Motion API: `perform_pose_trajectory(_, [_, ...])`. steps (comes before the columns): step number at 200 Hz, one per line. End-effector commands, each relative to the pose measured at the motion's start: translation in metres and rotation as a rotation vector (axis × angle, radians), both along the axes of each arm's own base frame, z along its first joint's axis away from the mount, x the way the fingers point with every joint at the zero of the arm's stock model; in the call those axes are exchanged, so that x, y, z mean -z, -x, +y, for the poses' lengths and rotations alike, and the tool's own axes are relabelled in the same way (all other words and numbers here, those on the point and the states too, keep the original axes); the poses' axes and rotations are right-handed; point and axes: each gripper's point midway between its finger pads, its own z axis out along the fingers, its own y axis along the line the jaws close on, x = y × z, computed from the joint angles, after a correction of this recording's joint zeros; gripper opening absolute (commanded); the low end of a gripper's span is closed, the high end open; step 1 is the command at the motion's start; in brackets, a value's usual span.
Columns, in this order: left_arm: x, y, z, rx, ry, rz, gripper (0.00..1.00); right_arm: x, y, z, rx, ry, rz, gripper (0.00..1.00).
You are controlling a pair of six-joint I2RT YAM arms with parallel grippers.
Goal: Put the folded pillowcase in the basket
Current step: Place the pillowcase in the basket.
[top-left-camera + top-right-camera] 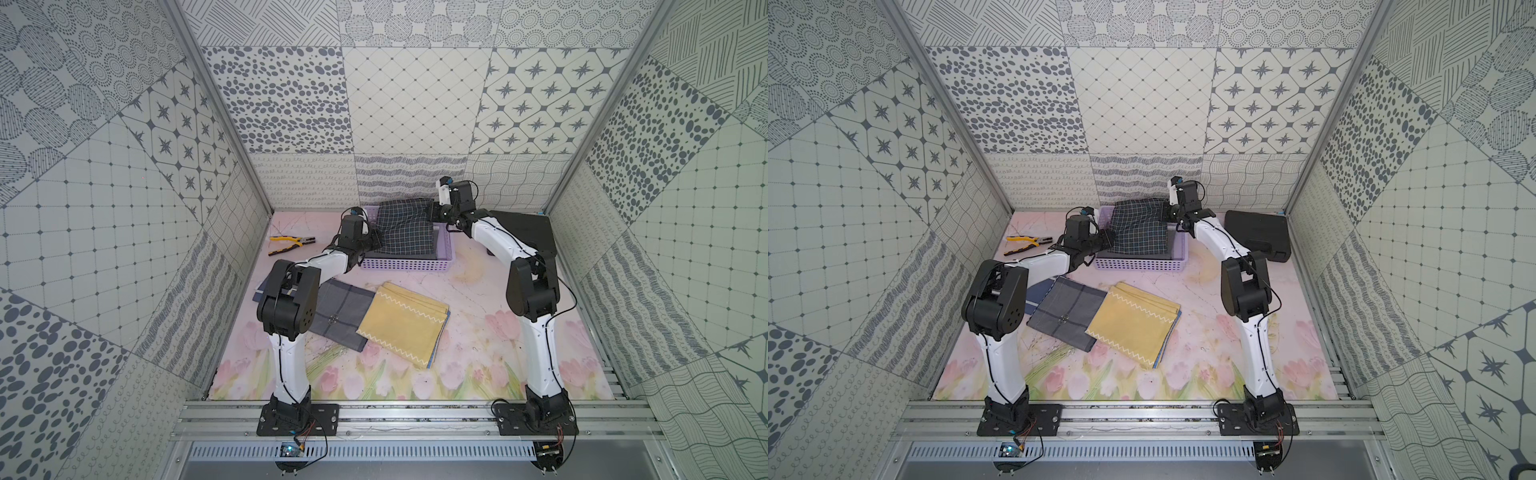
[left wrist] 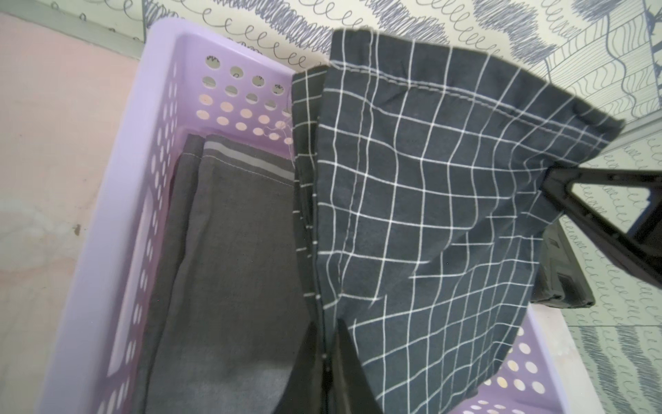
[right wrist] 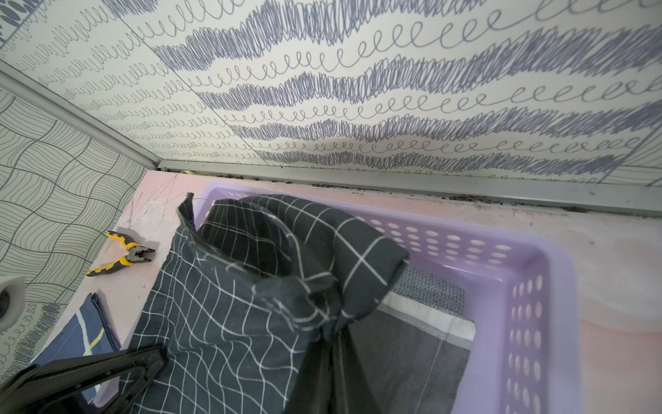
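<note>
Out beyond my left pincer (image 2: 324, 346), on the side away from the basket, pliers (image 1: 291, 243) lie on the counter (image 1: 457, 291), well clear. That pincer has its jaws almost together on one side edge of the dark checked pillowcase (image 1: 405, 226). My right pincer (image 3: 331, 344) pinches the opposite edge the same way, gathered in a bunch. Between the two, the pillowcase hangs above the lilac basket (image 1: 405, 264). Its near end seems to rest on the grey cloth (image 2: 222, 269) lying inside, and its far end is raised above the back rim. That raised end is my worry: if I let go from here, it may flop over the back wall rather than fall inside, and the fold could open as it drops. An uneven release would drag it to one side. Past my right pincer sits a black case (image 1: 523, 232), near enough that the arm might brush it on pulling back.
</note>
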Motion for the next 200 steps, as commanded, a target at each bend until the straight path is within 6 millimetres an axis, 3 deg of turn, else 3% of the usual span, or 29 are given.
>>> perform_pose_trajectory(1, [-0.025,-0.001,-0.005,0.03,0.041,-0.034,0.49,-0.025,-0.001,-0.007,0.017,-0.028,-0.049,0.34])
perform_pose_trajectory(13, [-0.036,0.001,-0.004,0.028,0.05,-0.044,0.73,-0.032,0.003,-0.009,0.021,-0.031,-0.052,0.48])
perform_pose_trajectory(29, [-0.053,0.005,-0.002,0.017,0.052,-0.058,0.93,-0.045,0.011,-0.012,0.026,-0.032,-0.062,0.52])
perform_pose_trajectory(38, [-0.065,0.009,0.0,0.012,0.054,-0.073,0.99,-0.052,0.016,-0.015,0.028,-0.034,-0.068,0.53])
perform_pose_trajectory(74, [-0.103,0.034,0.004,0.019,0.073,-0.101,0.99,-0.073,0.052,-0.028,0.051,-0.047,-0.061,0.57])
perform_pose_trajectory(105, [-0.114,0.073,0.005,0.049,0.103,-0.072,0.99,-0.076,0.095,-0.042,0.076,-0.066,-0.026,0.61])
perform_pose_trajectory(149, [-0.097,0.143,0.01,0.086,0.088,-0.002,0.99,-0.061,0.171,-0.062,0.095,-0.068,0.037,0.63])
perform_pose_trajectory(200, [-0.056,0.221,0.006,0.145,0.027,0.092,0.99,-0.009,0.262,-0.079,0.119,-0.01,0.158,0.64])
